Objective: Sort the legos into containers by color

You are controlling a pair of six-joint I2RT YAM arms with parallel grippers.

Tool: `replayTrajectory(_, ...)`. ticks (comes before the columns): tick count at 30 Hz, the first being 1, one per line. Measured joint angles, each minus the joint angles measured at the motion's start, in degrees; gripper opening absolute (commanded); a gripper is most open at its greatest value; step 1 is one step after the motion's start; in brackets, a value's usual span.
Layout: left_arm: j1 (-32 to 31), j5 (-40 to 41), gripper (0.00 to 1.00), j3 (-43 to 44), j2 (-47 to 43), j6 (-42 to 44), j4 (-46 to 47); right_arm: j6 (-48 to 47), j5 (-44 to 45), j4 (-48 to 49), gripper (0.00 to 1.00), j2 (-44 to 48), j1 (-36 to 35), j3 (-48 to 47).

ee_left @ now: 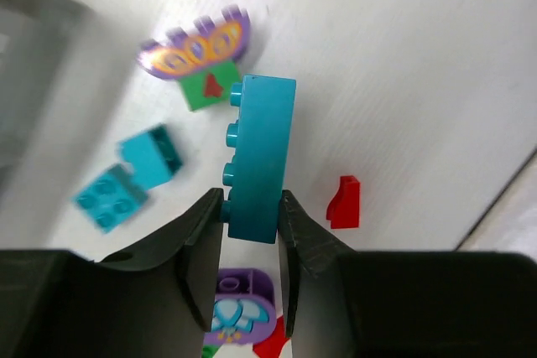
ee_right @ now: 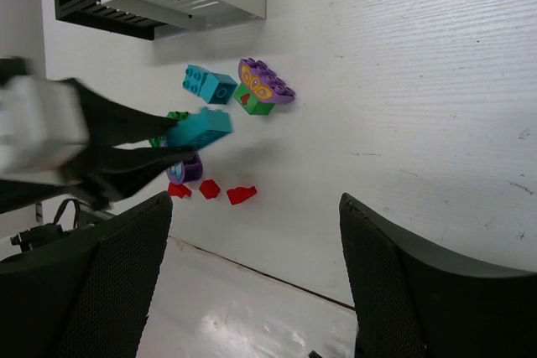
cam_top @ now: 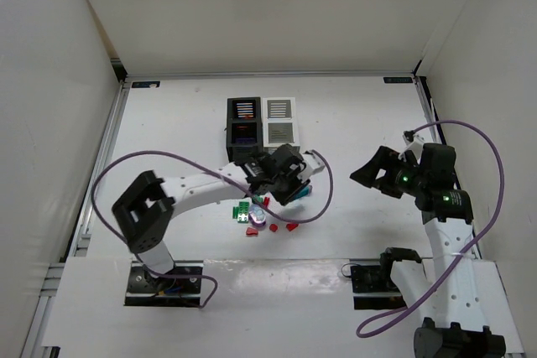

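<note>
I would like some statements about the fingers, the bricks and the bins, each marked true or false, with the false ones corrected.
1. The left fingers clamp a teal brick. True.
2. The right fingers hold a red piece. False: they stand open and empty.
3. The black bin stands right beside the white bin. True.
4. All red pieces are already in a bin. False: several lie on the table.

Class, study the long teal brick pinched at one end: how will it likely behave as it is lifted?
The teal brick looks like hard moulded plastic, so it is probably stiff and light. The left jaws pinch only one end of its glossy body, so it may pivot or slip. Its flat sides make rolling unlikely.
</note>
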State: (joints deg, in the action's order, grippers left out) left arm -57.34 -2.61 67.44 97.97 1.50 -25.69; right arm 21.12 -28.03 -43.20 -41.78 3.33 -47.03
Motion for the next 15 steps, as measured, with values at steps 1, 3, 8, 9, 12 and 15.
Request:
replayTrajectory(1, 0.00, 0.66, 0.39, 0.00, -2.47, 0.00, 0.00, -0.11, -0.28, 0.02, 0.83, 0.00, 0.00, 0.00)
replayTrajectory(3, 0.20, 1.90, 0.39, 0.15, -7.48, 0.11, 0.35, -0.15, -0.68, 0.02, 0.83, 0.00, 0.02, 0.00)
replayTrajectory(8, 3.30, 3.08, 0.39, 2.89, -15.93, 0.83, 2.62, -0.13, -1.07, 0.26, 0.83, -0.52, 0.02, 0.00)
replayTrajectory(9, 4.79, 3.10, 0.39, 3.98, -16.00, 0.85, 3.54, -0.11, -1.11, 0.48, 0.83, -0.76, 0.02, 0.00)
replayTrajectory(12, 9.77, 3.06, 0.39, 9.29, -12.57, 0.81, 4.04, -0.07, -1.29, 1.53, 0.83, -1.57, 0.02, 0.00)
replayTrajectory(15, 13.49, 2.75, 0.39, 14.84, -6.71, 0.79, 4.74, -0.04, -1.31, 1.88, 0.83, -2.10, 0.02, 0.00)
